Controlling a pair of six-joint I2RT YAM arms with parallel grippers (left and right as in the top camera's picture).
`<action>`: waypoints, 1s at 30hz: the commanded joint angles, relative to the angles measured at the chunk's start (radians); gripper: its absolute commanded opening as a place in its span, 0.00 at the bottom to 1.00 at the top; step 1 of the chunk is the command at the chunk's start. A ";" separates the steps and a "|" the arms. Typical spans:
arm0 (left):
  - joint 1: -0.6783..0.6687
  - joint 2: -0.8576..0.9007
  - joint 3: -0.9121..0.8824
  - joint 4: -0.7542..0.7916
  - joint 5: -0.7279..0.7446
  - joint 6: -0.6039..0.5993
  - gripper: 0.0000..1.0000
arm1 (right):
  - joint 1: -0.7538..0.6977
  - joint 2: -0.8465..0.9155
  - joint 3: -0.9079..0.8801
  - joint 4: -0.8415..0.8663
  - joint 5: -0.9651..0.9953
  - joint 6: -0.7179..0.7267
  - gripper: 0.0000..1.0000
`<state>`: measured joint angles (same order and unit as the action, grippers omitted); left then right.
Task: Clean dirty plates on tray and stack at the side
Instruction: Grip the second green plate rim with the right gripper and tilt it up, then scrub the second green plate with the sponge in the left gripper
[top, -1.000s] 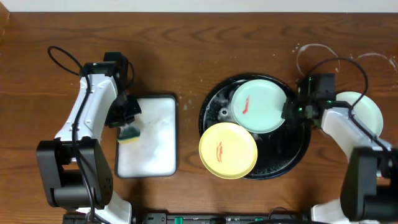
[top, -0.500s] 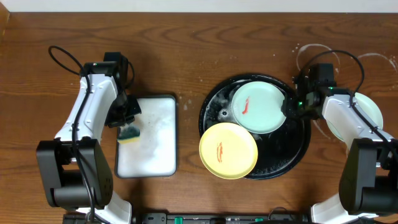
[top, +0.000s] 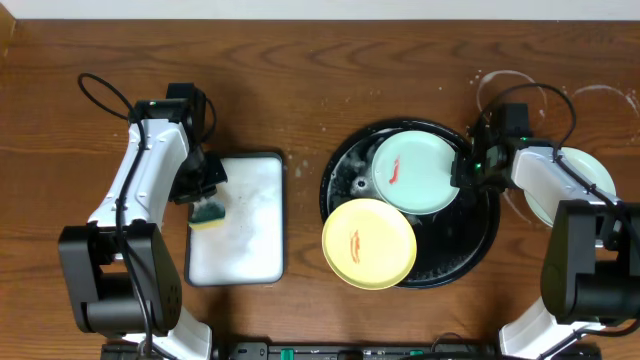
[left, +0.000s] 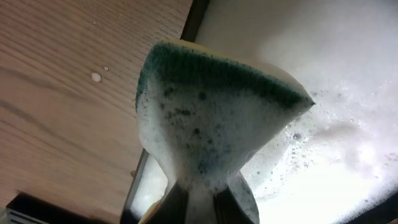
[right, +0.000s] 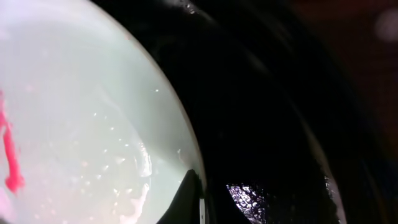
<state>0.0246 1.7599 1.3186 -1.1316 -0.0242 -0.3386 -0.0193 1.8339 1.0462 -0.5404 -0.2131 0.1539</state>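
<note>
A pale mint-green plate (top: 415, 170) with a red smear (right: 9, 162) lies at the back of the black tray (top: 480, 250). My right gripper (top: 462, 172) is shut on this plate's right rim (right: 186, 143), with one dark finger on top of the edge. A yellow plate (top: 368, 243) with an orange-red smear overlaps the tray's front left rim. Another mint-green plate (top: 585, 180) rests on the tabletop to the right, partly hidden by my right arm. Over the white tray (top: 240, 250), my left gripper (left: 199, 202) is shut on a foamy green sponge (left: 211, 112).
The white tray (left: 336, 74) is full of soap foam and stands left of the black tray. Whitish water rings (top: 510, 85) mark the wood at the back right. Bare tabletop (left: 62, 93) lies left of the white tray.
My right wrist has turned slightly and its gripper is still shut, on the mint-green plate's rim. The left arm and sponge have not moved.
</note>
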 joint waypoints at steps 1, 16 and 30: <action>0.002 -0.002 0.001 -0.003 0.079 0.039 0.08 | 0.010 0.032 -0.019 -0.009 0.041 -0.002 0.01; -0.023 -0.002 -0.280 0.399 0.170 0.073 0.08 | 0.010 0.027 -0.019 -0.010 0.040 0.010 0.01; -0.044 -0.010 -0.333 0.437 0.118 0.072 0.08 | 0.010 0.027 -0.019 -0.012 0.040 0.010 0.01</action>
<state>-0.0139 1.7203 0.9882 -0.6304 0.1047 -0.2829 -0.0189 1.8339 1.0462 -0.5396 -0.2131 0.1574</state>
